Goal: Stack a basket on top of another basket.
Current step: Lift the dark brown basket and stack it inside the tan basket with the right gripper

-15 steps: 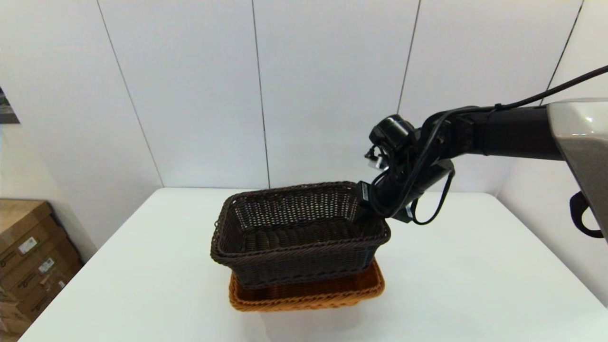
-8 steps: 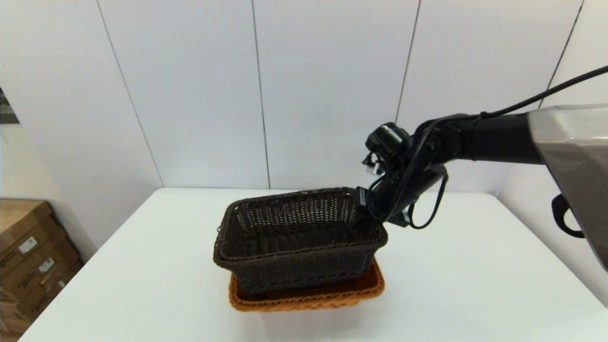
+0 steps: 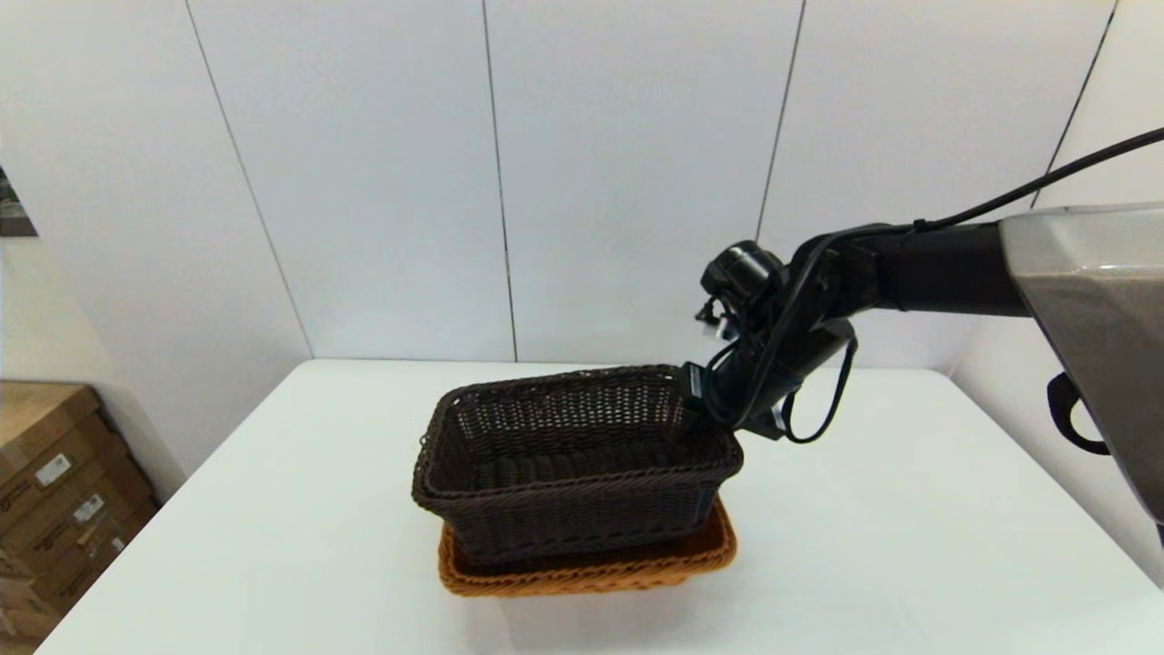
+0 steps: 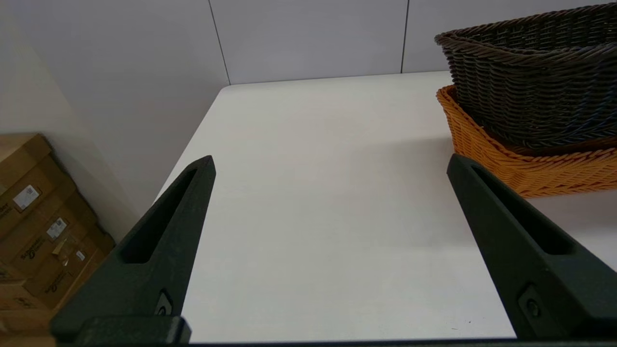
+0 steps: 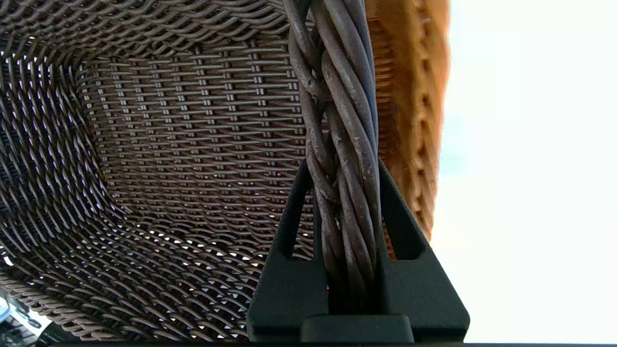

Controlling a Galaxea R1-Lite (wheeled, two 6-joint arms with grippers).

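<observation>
Dark brown basket — sat inside the orange basket near the middle of the white table, slightly tilted, its right end higher. Right gripper — clenched on the braided rim at that basket's right end. Left gripper — jaws spread wide, holding nothing, over bare table well apart from both baskets.

The right arm reaches in from the right, wrist bent downward — the right gripper is clamped on a braided rim. The left gripper hovers low near the table's left edge, apparently parked — fingers spread wide.
</observation>
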